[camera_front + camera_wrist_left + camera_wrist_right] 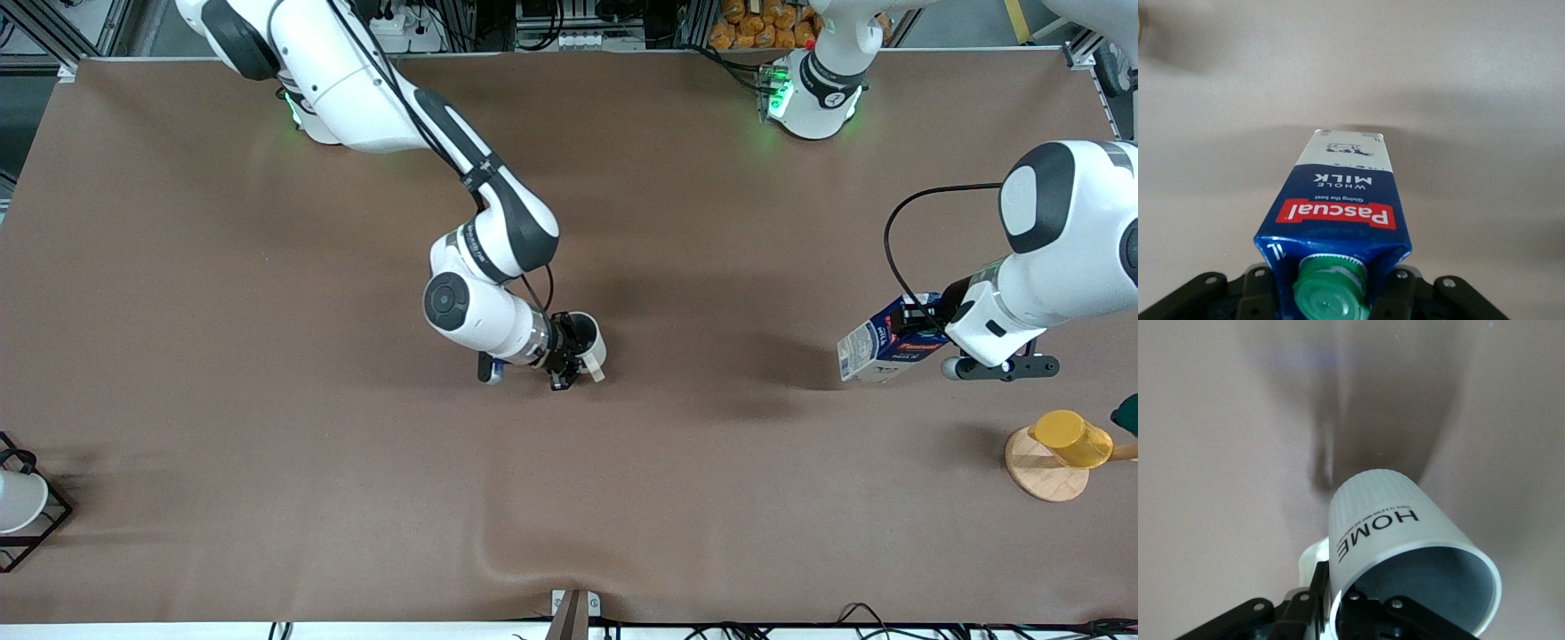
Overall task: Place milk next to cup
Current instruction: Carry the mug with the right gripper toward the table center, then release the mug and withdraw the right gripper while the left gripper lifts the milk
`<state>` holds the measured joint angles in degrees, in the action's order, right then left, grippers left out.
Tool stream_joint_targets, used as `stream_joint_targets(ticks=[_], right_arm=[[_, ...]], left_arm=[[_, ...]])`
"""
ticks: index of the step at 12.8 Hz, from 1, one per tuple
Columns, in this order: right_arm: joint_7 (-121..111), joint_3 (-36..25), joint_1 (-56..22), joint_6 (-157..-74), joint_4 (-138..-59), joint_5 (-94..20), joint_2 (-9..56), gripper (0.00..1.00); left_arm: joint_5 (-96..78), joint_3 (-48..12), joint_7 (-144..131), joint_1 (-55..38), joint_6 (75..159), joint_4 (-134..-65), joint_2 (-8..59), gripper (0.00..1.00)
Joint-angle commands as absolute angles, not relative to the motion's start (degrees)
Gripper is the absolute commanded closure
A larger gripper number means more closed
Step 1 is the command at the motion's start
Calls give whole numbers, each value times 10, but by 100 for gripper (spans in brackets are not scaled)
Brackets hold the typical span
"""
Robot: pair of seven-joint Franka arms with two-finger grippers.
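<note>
We see the right gripper (569, 360) over the middle of the table (267, 356), its fingers closed on the rim of the cup (589, 342), one finger inside the wall and one outside. In the right wrist view the cup (1405, 553) is cream-white and ribbed, with a grey interior, the word HOME on its side, and its handle just beside the fingers (1315, 587). Whether the cup's base touches the table we cannot tell. We see the left gripper (956, 333) toward the left arm's end of the table, clamped on the top of the milk (889, 342), which is tilted, with its white base pointing toward the cup. In the left wrist view the milk (1338, 207) shows a dark blue body, a red label, a white end panel and a green cap (1328, 297) sitting between the gripper's fingers. The milk and the cup are well apart. Nearer the front camera than the milk, a yellow cup (1071, 437) rests on a wooden disc (1045, 471). At the right arm's end of the table, a white cup (18, 500) sits in a black wire rack (49, 520).
</note>
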<state>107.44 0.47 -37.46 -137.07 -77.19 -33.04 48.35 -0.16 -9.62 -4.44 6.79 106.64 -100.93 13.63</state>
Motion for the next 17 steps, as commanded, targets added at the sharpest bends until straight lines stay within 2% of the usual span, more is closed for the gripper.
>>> stream_joint_targets(ticks=[1, 3, 4, 6, 7, 11, 14, 16, 17], right_arm=[[1118, -4, -383, -1387, -754, -338, 497, 55], [1124, -7, -383, -1381, -751, -334, 492, 27], [1124, -8, -383, -1380, -751, -333, 487, 6], [1124, -9, -379, -1356, -749, -325, 474, 3], [1124, -9, -372, -1317, -736, -325, 467, 2], [1107, -68, -330, -1086, -631, -326, 457, 0], [955, -76, -267, -983, -627, -323, 419, 0], [780, -72, -220, -878, -631, -238, 395, 0], [722, -74, -211, -836, -632, -192, 392, 0]], left_arm=[[0, -98, -50, 72, 1053, -1005, 130, 50], [0, -98, -51, 71, 1044, -1004, 129, 50], [0, -98, -53, 69, 1039, -1002, 127, 50], [-1, -114, -71, 70, 1033, -1002, 112, 50], [-1, -131, -88, 71, 1024, -1002, 106, 50], [-1, -210, -191, 69, 1018, -981, 105, 50], [-2, -302, -337, 66, 1019, -963, 117, 54], [-10, -344, -423, 47, 1019, -918, 158, 55], [-16, -345, -451, 25, 1019, -899, 180, 54]])
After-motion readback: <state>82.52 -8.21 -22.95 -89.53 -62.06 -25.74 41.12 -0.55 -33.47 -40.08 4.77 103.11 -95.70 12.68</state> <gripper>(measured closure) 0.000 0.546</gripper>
